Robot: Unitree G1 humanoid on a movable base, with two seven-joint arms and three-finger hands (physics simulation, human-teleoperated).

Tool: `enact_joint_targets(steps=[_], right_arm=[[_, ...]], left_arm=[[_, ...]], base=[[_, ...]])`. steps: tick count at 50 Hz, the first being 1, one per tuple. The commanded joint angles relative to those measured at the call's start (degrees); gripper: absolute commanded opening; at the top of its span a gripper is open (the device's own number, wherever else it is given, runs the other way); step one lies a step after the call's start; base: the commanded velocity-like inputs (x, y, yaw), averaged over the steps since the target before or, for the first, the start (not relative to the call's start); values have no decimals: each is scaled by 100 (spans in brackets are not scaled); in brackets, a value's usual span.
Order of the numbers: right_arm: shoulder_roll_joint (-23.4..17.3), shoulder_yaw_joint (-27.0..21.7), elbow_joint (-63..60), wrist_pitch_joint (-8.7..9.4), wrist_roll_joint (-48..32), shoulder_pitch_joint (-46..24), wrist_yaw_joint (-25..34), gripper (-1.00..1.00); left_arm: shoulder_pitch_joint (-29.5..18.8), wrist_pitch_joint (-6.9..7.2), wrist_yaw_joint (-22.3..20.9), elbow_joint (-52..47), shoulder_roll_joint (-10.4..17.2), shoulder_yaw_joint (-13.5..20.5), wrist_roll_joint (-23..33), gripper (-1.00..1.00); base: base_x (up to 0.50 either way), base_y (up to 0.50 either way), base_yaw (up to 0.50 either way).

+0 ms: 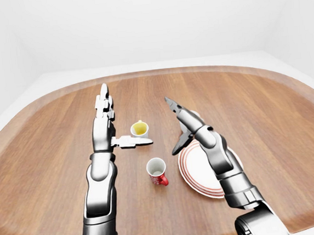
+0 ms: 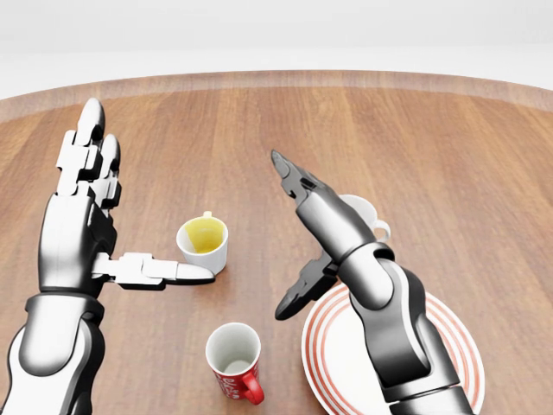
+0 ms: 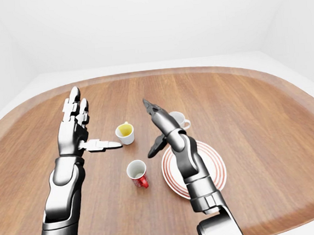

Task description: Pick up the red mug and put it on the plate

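Red mug (image 2: 235, 360) stands upright and empty on the table (image 2: 484, 173), just left of the plate (image 2: 346, 363); not yet grasped. Plate bare. Right hand (image 2: 298, 238) spread wide, holding nothing, far of the mug. Left hand (image 2: 95, 216) wide too, thumb beside the yellow-lined cup (image 2: 204, 244). A white cup (image 3: 178, 118) sits partly hidden.

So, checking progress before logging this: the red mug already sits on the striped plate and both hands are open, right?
Not quite. In the head view the red mug stands on the table left of the plate, not on it. Both the left hand and right hand are open.
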Motion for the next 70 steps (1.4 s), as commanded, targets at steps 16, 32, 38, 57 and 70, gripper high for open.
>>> enact_joint_targets(steps=[16,32,38,57,70], right_arm=[[459,248,1641,0,-733,-612,-88,100],[646,288,2925,0,-699,-1141,-506,100],[698,303,3162,0,-696,-1244,-589,100],[852,307,4416,0,-605,-1559,-1139,100],[1009,323,5059,0,-571,-1722,-1380,100]], left_arm=[[10,0,-14,88,0,1,-17,100],[22,0,-28,87,12,27,-52,100],[10,0,-21,143,18,33,-62,100],[18,0,-37,93,24,46,-85,100],[46,0,-40,152,27,55,-108,100]], base=[[0,0,0],[0,0,0],[0,0,0],[0,0,0],[0,0,0]])
